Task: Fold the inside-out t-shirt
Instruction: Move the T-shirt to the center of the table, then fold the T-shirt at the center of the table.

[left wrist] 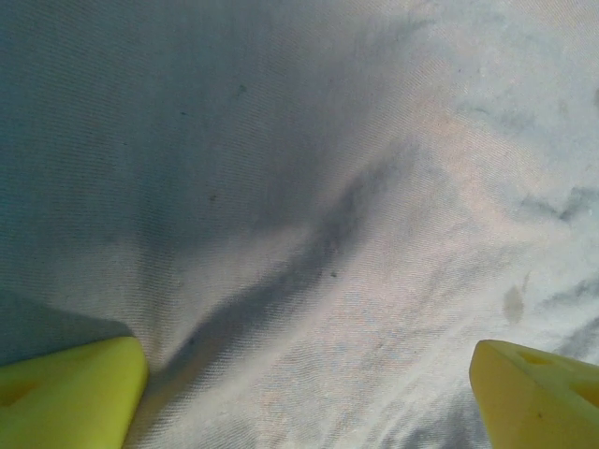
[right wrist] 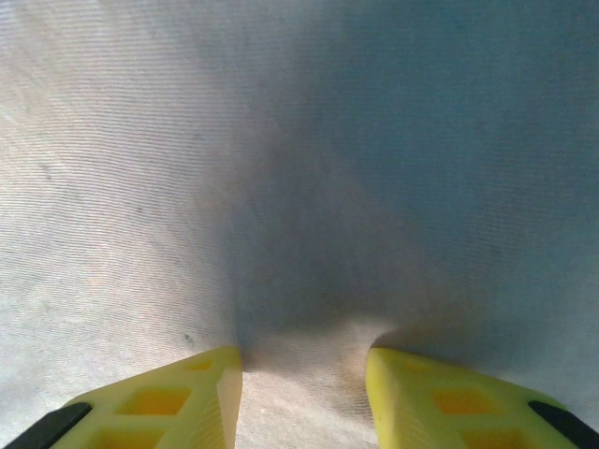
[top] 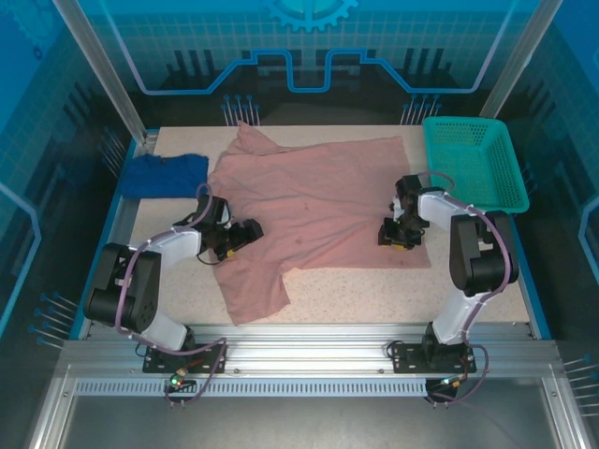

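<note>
Wide open, the left end effector [left wrist: 307,374] hovers just above the inside-out t-shirt [top: 318,201], its yellow fingers [left wrist: 75,393] at opposite corners of the wrist view with nothing between them but smooth fabric and a soft diagonal crease. From above, this end effector [top: 245,234] sits over the shirt's left part, near the sleeve that trails toward the near edge. The right end effector [right wrist: 301,360] is narrow: its fingers [right wrist: 178,398] are part open just over the pink cloth, with nothing pinched between them. In the overhead view it [top: 393,234] is low at the shirt's right edge. The shirt lies spread across the middle of the bench [top: 374,295], mostly flat, one sleeve reaching the far edge and the other hanging toward the front. A dark blue cloth [top: 167,175] lies bunched at the far left, just beside the shirt. A teal basket [top: 473,159] stands at the far right corner, apart from the shirt
</note>
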Action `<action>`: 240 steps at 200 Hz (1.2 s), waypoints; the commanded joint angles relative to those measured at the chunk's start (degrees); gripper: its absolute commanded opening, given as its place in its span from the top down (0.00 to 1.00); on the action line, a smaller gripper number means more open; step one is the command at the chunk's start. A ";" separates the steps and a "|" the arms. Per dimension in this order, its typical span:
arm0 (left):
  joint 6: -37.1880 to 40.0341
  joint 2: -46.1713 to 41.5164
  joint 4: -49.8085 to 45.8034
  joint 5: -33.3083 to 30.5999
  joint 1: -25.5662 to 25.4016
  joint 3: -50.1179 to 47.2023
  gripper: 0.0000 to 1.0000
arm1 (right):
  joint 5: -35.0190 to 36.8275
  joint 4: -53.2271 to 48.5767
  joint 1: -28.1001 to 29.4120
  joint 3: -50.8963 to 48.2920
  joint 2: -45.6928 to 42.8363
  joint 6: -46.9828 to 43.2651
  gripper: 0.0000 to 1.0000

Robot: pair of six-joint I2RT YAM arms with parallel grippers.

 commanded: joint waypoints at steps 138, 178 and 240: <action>1.22 -12.52 -15.70 -6.27 -0.54 1.89 0.08 | 6.49 -8.09 -5.52 -9.34 -15.70 3.32 0.51; 1.13 -13.25 -15.43 -5.09 -0.89 3.19 0.08 | 7.93 -8.57 -12.56 -12.92 -18.83 4.91 0.51; 1.11 -13.17 -16.32 -3.62 -1.33 3.61 0.09 | 7.08 -5.68 -14.56 -12.70 -12.48 4.90 0.56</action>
